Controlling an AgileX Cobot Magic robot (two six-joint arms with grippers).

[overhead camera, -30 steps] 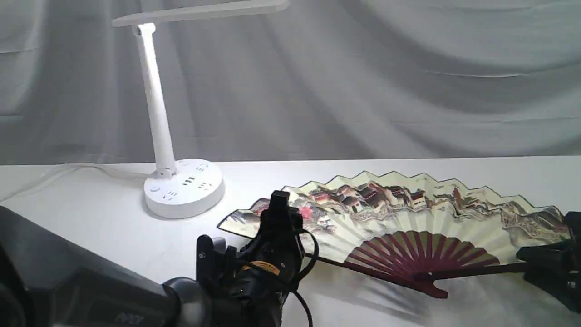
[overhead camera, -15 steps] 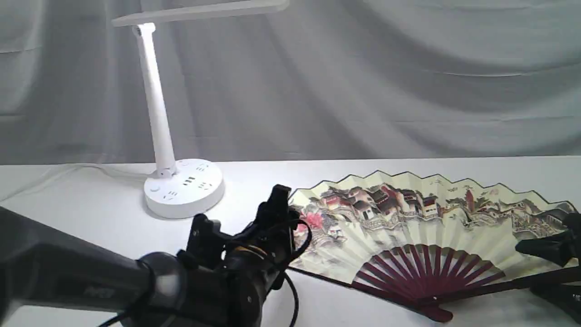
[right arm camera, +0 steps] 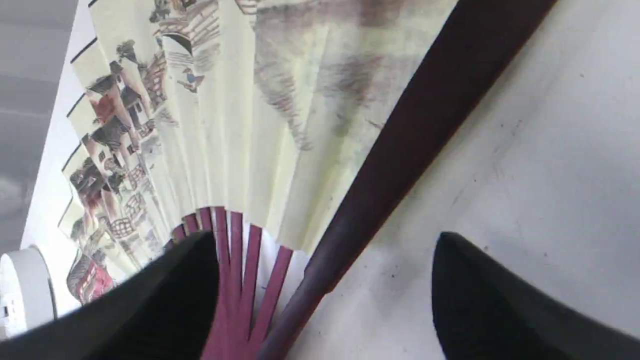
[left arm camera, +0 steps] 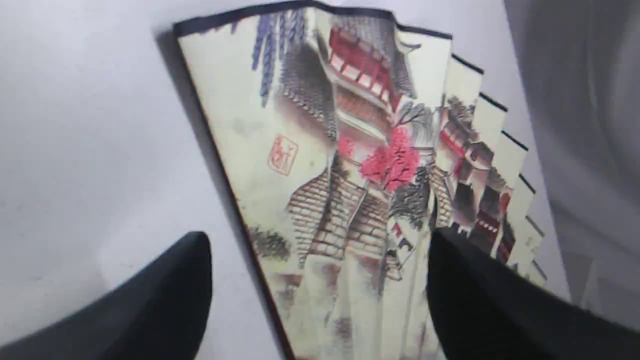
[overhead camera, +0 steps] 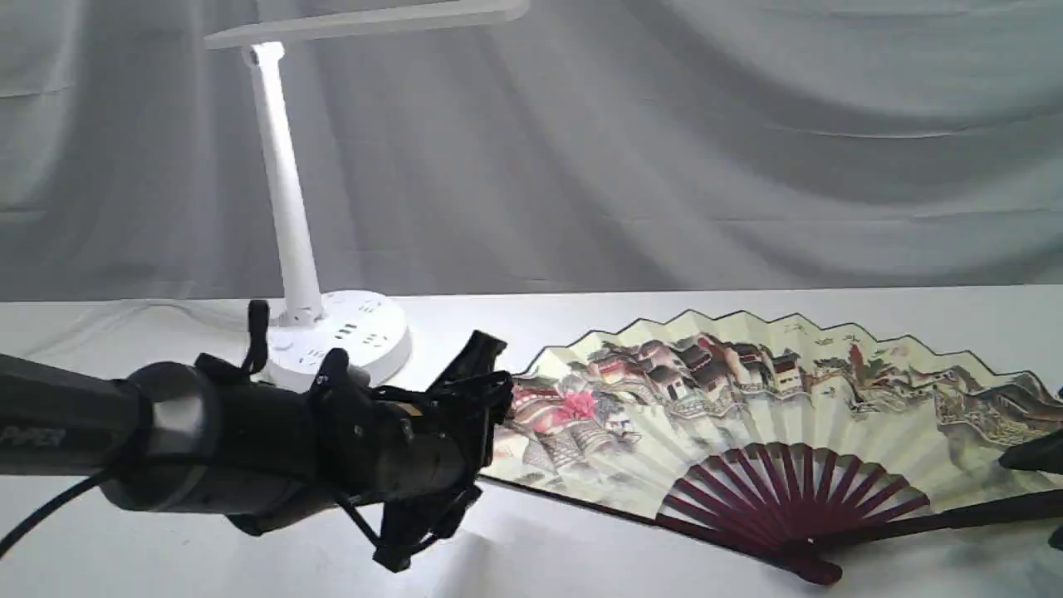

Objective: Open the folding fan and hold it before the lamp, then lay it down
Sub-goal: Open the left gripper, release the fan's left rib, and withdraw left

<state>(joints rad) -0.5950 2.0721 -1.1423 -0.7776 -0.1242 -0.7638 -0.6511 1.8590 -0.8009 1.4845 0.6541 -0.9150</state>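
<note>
The folding fan [overhead camera: 747,390] lies spread open on the white table, painted side up, maroon ribs toward the front. The white lamp [overhead camera: 286,208] stands at the back left, its bar head overhead. My left gripper [overhead camera: 482,423] hovers open at the fan's left end. In the left wrist view the left gripper [left arm camera: 320,280] has its fingers either side of the fan's [left arm camera: 360,150] dark edge, touching nothing. My right gripper [overhead camera: 1048,497] is at the frame's right edge. In the right wrist view the right gripper [right arm camera: 325,280] stands open astride the fan's [right arm camera: 240,115] dark end rib [right arm camera: 425,125].
The lamp's round base [overhead camera: 340,336] sits just behind my left wrist. Its white cable [overhead camera: 124,311] trails off to the left along the table's back edge. A grey cloth backdrop [overhead camera: 664,149] hangs behind the table.
The fan has shifted right and settled flat on the table. My left arm has swung round and lies sideways at the fan's left end. The right gripper let go and drew off right.
</note>
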